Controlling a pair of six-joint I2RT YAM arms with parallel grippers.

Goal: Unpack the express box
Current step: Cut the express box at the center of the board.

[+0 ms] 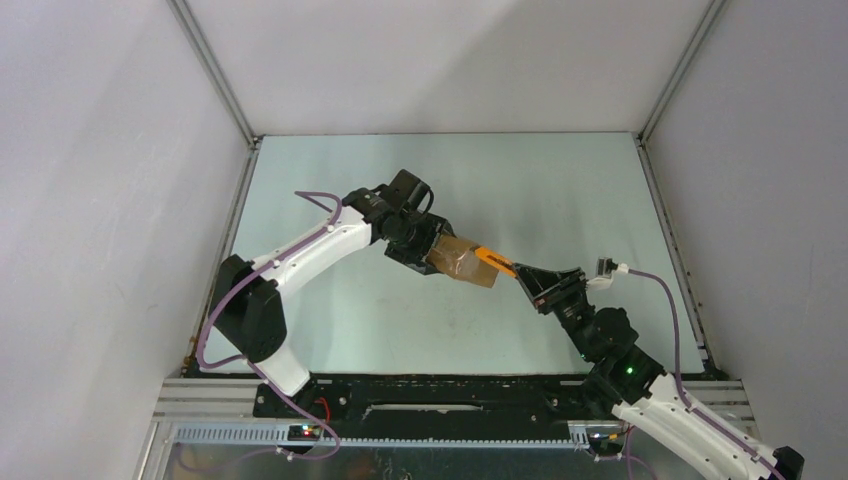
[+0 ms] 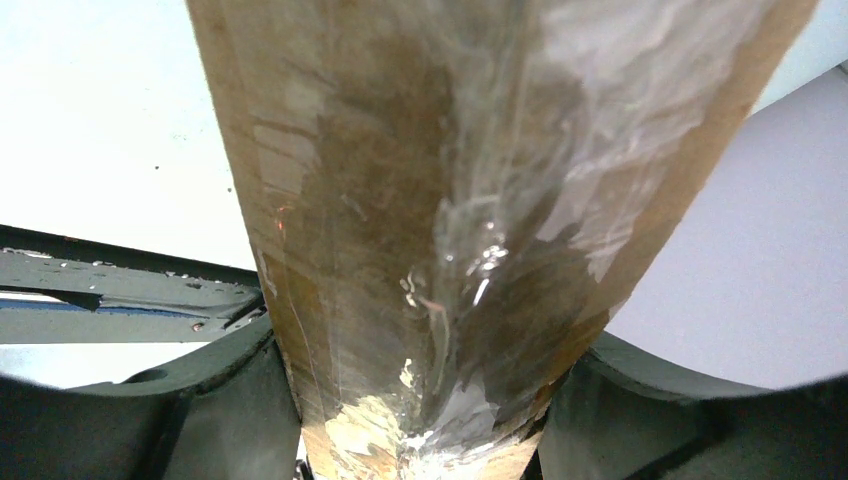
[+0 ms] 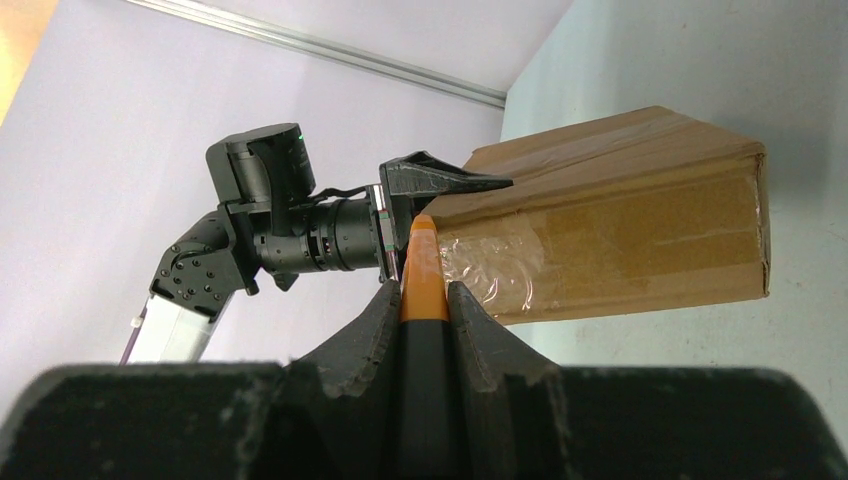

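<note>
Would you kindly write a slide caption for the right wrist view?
Right tool holds a knife tip-first at the taped end of the box gripped by the left tool.

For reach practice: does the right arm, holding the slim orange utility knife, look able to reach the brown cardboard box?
Probably yes: the left gripper holds the box, and the orange knife tip sits at its taped end.

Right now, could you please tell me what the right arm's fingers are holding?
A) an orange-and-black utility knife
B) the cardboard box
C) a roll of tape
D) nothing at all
A: the right arm's fingers are shut on the utility knife, its orange tip pointing at the taped end of the express box, which the left arm's fingers hold.
</note>
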